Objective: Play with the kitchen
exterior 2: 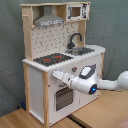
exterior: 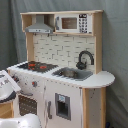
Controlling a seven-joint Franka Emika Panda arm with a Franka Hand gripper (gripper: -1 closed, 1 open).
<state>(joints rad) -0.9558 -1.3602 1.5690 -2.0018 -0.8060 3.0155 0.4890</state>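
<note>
Kitchen [exterior 2: 60, 65] upright, front facing the arm, gripper [exterior 2: 54, 75] at its front, grip unclear

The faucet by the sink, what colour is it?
The faucet is black, curving over the sink; clearest in the first exterior view.

A grey fabric backdrop [exterior: 114, 40] hangs in soft vertical folds across the whole rear of the scene in both exterior views, and it is lit evenly with no hard shadows. In the second exterior view the same cloth [exterior 2: 11, 55] reaches down to a light wooden table [exterior 2: 20, 119], whose boards show a seam running across the surface near the lower right.
</note>
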